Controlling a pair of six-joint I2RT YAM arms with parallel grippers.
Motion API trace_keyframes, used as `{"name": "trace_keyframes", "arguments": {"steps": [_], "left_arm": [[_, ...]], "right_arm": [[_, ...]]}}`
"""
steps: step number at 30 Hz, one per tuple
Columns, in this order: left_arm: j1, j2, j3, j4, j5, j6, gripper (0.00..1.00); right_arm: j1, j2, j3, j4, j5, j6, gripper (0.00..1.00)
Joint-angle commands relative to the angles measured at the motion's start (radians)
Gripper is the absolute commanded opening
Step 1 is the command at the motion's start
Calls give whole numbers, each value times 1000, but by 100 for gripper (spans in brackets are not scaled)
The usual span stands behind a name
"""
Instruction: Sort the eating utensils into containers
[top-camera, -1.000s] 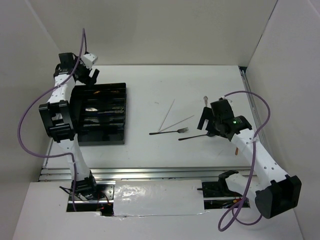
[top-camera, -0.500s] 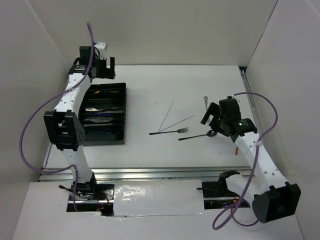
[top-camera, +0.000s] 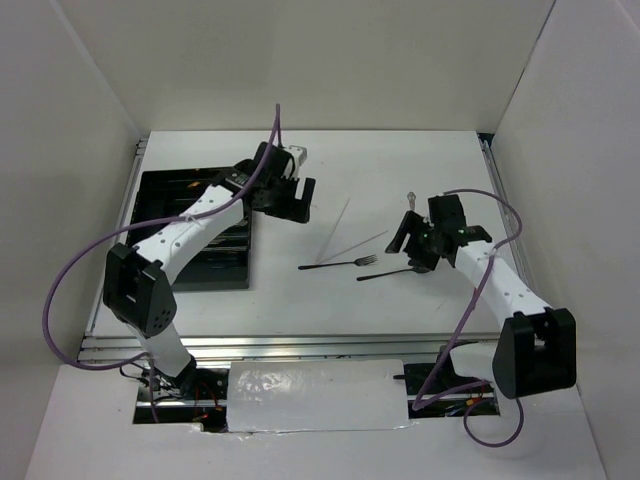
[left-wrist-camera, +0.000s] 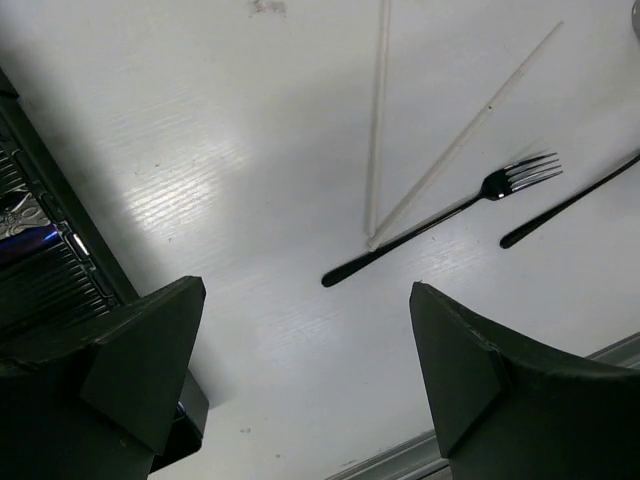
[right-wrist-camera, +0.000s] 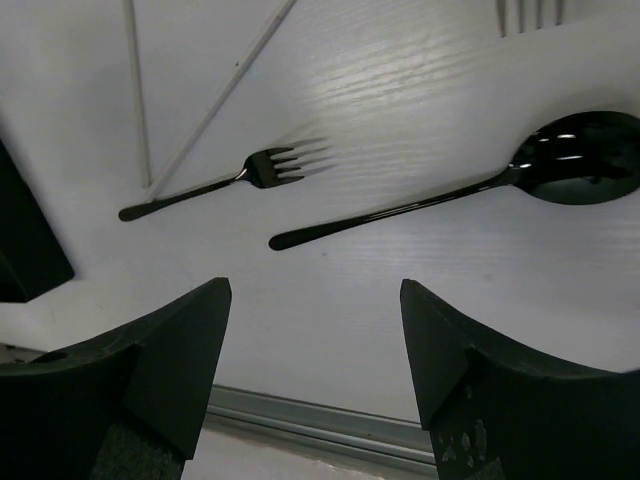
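Hovering open-fingered and empty: left hand (left-wrist-camera: 308, 300) above black fork (left-wrist-camera: 440, 214), right hand (right-wrist-camera: 315, 295) above black spoon (right-wrist-camera: 452, 192).

No readable text, label, brand, number or sign appears in any view.

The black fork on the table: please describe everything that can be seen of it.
The black fork is slim and glossy, apparently metal, with four tines and a thin handle. It lies flat on the white table, handle toward the tray. Two pale chopsticks end at its handle; whether they touch, I cannot tell. The black spoon lies beside it, apart. Nothing grips it.
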Motion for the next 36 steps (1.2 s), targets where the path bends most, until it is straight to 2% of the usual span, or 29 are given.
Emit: {"name": "trace_keyframes", "arguments": {"steps": [1, 7, 11, 13, 16, 17, 23, 29, 36], "left_arm": [[-25, -22, -11, 7, -67, -36, 97], [-59, -66, -53, -39, -126, -24, 99], [2, -105, -82, -50, -161, -79, 99], [22, -111, -80, -62, -155, -94, 99], [53, -114, -69, -91, -149, -108, 99], [54, -117, -71, -90, -148, -110, 99], [56, -96, -63, -94, -115, -102, 99], [45, -56, -30, -91, -71, -100, 99], [27, -20, 24, -111, -82, -82, 99]], "right_arm": [[36, 31, -23, 111, -77, 0, 76], [90, 108, -4, 147, -79, 43, 73], [101, 79, 3, 131, 17, 66, 93], [98, 71, 36, 89, 102, 57, 94], [38, 92, 95, 20, 240, 45, 91], [18, 100, 102, 13, 253, 45, 84], [-158, 151, 117, 42, 216, 57, 81], [-216, 286, 154, 85, 159, 95, 82], [-221, 404, 171, 154, 96, 112, 67]]}}
